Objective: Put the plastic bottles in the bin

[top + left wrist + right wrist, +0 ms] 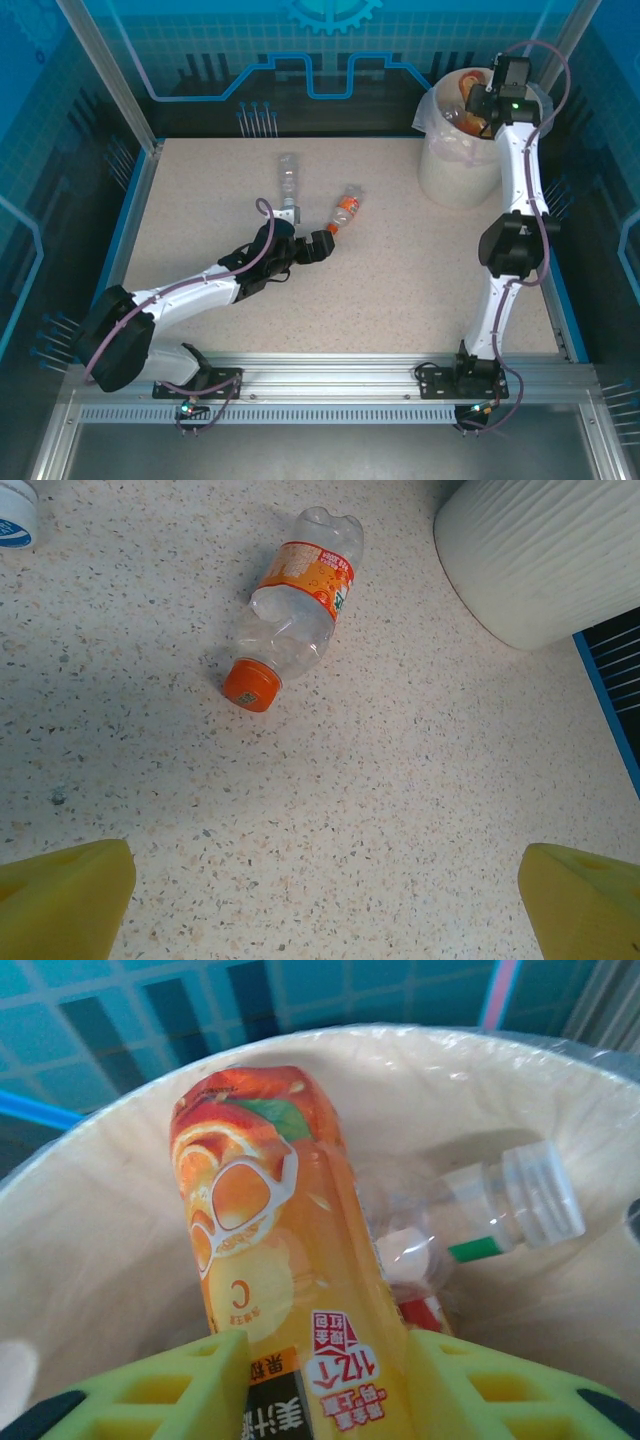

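While the right arm reaches out over the bin (455, 175) at the far right corner of the desk (200, 220), its right end effector (325, 1370) is closed on an orange-labelled bottle (265, 1210). The two yellow-green fingers press on either side of the bottle's lower body. The bottle hangs inside the circle of the bin's rim, above the clear liner, so that letting go would most likely drop it straight in. Below it in the bin lies at least one white-capped bottle (500, 1205) with a green neck ring, along with other crumpled plastic that is hard to make out.

The left arm stretches toward the middle of the desk. Its left end effector (325, 880) is wide open and holds nothing, the two yellow fingers well apart and some way above the speckled surface. Ahead of it an orange-capped bottle (295, 610) lies on its side, empty and dented, with its cap pointing toward the fingers. The open stance suggests a grasp being lined up, but the fingers do not touch the bottle yet. A clear bottle (288, 180) lies on its side a little farther back and to the left, near the first but apart from it.

Two bottles remain on the desk, so the task looks well advanced but unfinished.
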Available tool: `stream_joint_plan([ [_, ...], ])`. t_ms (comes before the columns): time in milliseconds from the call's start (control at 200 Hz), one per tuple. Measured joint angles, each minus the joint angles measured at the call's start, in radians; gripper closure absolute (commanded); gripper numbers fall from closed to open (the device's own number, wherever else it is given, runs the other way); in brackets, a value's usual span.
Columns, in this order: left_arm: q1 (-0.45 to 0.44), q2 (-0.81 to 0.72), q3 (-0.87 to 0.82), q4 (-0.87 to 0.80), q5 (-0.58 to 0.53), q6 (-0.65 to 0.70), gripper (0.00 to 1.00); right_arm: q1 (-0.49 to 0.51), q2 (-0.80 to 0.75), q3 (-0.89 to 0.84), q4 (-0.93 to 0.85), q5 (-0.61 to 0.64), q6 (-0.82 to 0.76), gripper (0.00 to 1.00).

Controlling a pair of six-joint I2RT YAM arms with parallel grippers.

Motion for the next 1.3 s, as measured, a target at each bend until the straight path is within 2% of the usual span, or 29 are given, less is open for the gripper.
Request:
stream_joint_plan([
  [150,0.000,0.000,0.000,0.000,0.000,0.000,0.01,0.000,-0.046,-0.030,-0.012,-0.060,0.000,0.52],
  [400,0.000,0.005,0.000,0.000,0.000,-0.009,0.01,0.005,-0.160,-0.074,-0.013,-0.079,-0.008,0.47],
  [670,0.000,0.005,0.000,-0.014,-0.009,-0.027,0.01,0.068,-0.342,-0.260,0.019,-0.111,-0.023,0.37],
  [805,0.000,0.002,0.000,-0.040,-0.043,-0.046,0.01,0.142,-0.438,-0.397,0.048,-0.130,-0.022,0.31],
  [1015,0.000,-0.057,-0.008,-0.063,-0.111,-0.077,0.01,0.312,-0.571,-0.625,0.143,-0.141,0.022,0.19],
  [1266,0.000,-0.174,-0.050,-0.132,-0.233,-0.117,0.01,0.500,-0.585,-0.804,0.235,-0.082,0.112,0.00],
  [1301,0.000,-0.194,-0.060,-0.142,-0.251,-0.125,0.01,0.523,-0.575,-0.826,0.249,-0.070,0.130,0.00],
])
